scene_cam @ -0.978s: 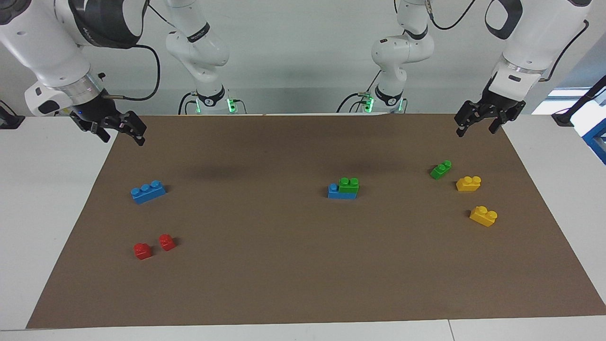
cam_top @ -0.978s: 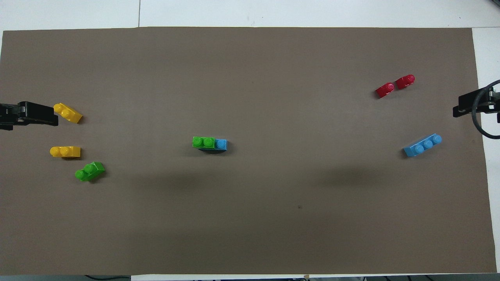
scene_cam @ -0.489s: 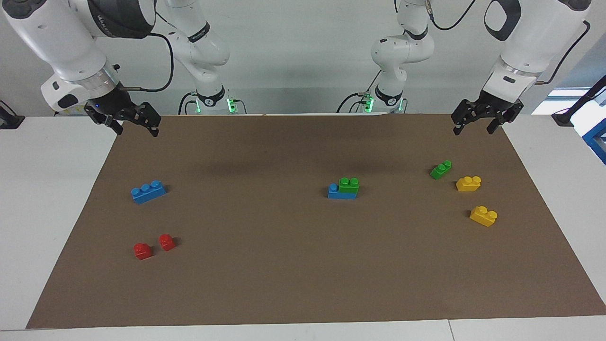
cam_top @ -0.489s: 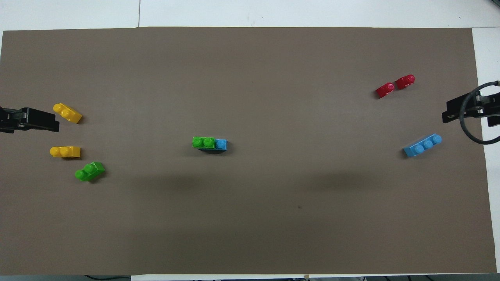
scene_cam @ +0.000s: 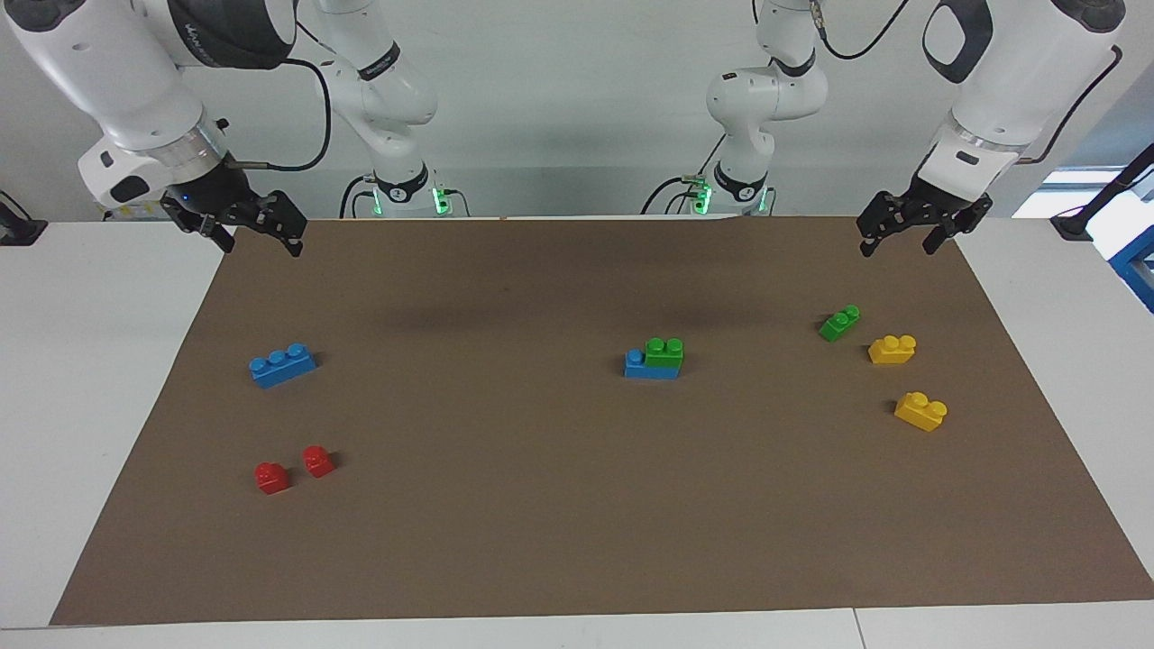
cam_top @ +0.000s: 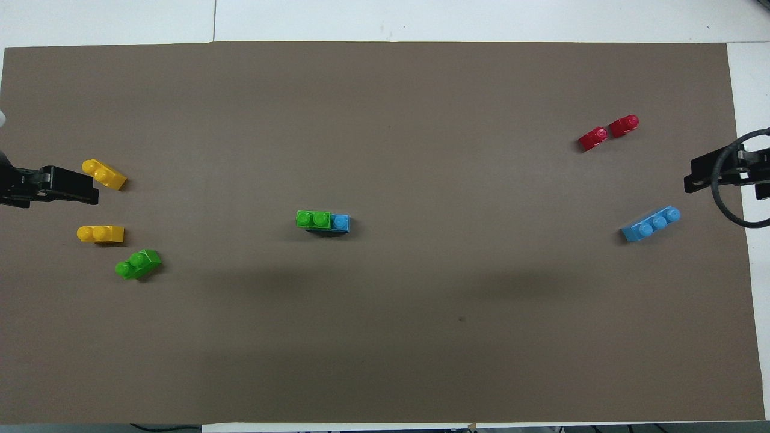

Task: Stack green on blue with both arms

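Nearest the robots, both tools hang above the corners of the brown mat (scene_cam: 541,505) on the white surface (scene_cam: 90,379), each empty with fingers spread apart: the left tool (scene_cam: 903,231) over the left arm's end, the right tool (scene_cam: 257,231) over the right arm's end.

Nothing lies between either tool and the bricks. A loose green brick (scene_cam: 839,323) lies below the left tool, and just beside it, slightly farther out, sit two yellow bricks (scene_cam: 892,349), the second (scene_cam: 920,411) farther still.

Mid-mat, a green brick (scene_cam: 664,351) sits on a blue brick (scene_cam: 651,365), covering all but one blue stud. A second blue brick (scene_cam: 283,364) lies bare toward the right arm's end. Farthest from the robots, two red bricks (scene_cam: 271,477) sit close together, the other one (scene_cam: 317,461) slightly nearer.

That makes two green, two blue, two yellow, two red. In the overhead view both tools are cut off by the picture's edges.
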{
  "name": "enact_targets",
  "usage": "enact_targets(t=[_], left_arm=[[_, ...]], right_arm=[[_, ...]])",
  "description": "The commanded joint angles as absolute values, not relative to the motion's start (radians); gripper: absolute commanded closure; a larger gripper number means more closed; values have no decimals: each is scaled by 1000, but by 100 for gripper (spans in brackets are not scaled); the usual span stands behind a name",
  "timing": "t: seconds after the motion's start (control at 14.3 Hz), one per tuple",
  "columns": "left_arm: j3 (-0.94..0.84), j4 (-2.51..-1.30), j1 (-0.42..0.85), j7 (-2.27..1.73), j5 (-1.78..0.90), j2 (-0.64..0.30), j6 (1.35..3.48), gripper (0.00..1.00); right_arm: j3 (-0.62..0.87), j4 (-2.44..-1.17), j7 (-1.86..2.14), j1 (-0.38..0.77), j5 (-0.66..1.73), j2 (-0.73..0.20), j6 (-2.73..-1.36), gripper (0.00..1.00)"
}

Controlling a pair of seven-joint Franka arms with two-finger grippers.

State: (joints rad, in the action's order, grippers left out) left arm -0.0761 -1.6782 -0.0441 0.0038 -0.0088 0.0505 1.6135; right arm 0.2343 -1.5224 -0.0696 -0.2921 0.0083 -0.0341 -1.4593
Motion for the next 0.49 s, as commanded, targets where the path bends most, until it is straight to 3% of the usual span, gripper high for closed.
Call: enact_targets(t=[0.0, 0.21, 0.42], left_arm=[[-58, -1654, -23, -12, -3, 34, 1592, 0], [-57, -1643, -20, -12, -6, 6, 1595, 0], [-61, -1657, -20, -15, -8, 18, 1603, 0]], right_arm=[[233, -1532, -72, -310, 3, -20, -1450, 0], [219, -1529, -66, -292, 3, -20, -1439, 0], [15, -1523, -66, -97, 0, -15, -1440, 0]])
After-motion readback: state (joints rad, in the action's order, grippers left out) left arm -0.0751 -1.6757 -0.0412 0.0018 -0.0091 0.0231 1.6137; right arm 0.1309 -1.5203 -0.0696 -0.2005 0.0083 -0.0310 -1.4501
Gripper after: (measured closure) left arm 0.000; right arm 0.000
